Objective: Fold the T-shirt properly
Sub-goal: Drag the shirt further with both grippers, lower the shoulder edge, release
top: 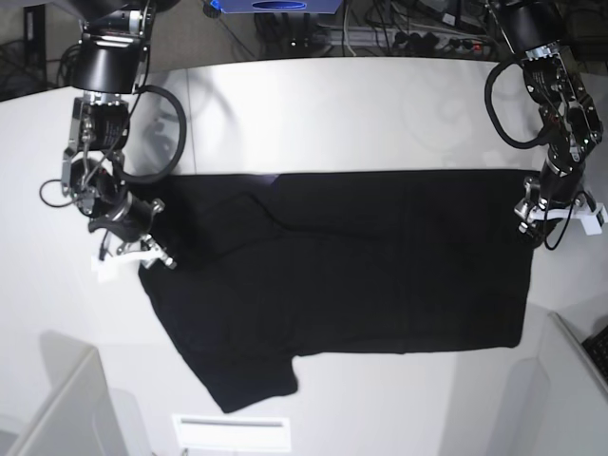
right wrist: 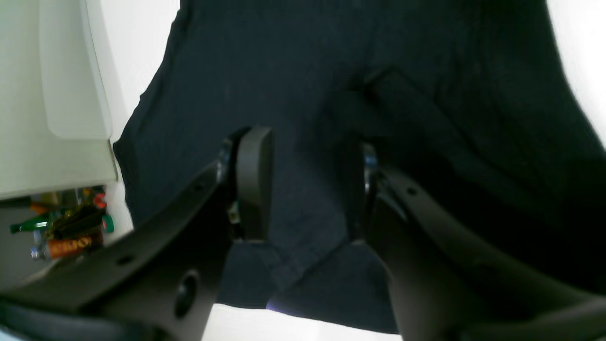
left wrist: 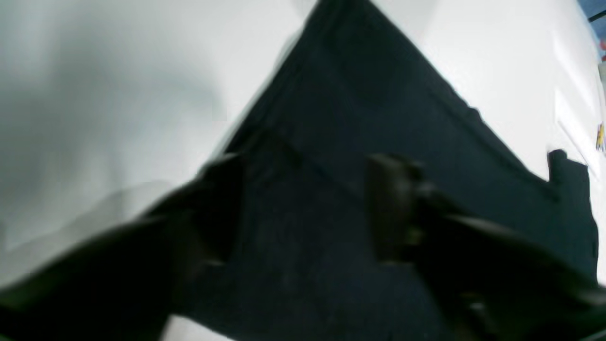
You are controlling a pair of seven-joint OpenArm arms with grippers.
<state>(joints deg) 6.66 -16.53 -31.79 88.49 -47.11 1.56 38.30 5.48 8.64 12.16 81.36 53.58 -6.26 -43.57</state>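
The black T-shirt (top: 361,266) lies spread on the white table (top: 380,114), with one sleeve (top: 252,380) sticking out toward the front left. My right gripper (top: 142,252) hovers at the shirt's left edge. In the right wrist view its fingers (right wrist: 253,182) stand apart over dark cloth (right wrist: 303,94), so the right gripper (right wrist: 307,189) is open with nothing pinched. My left gripper (top: 537,223) is at the shirt's right edge. The left wrist view is motion-blurred, but the left gripper (left wrist: 305,203) shows open above a corner of the cloth (left wrist: 369,94).
A pale bin wall (top: 57,408) rises at the front left and another (top: 579,361) at the front right. A white card (top: 231,432) lies by the front edge. Bottles and small items (right wrist: 66,227) sit below the table edge. Cables (top: 408,28) run behind the table.
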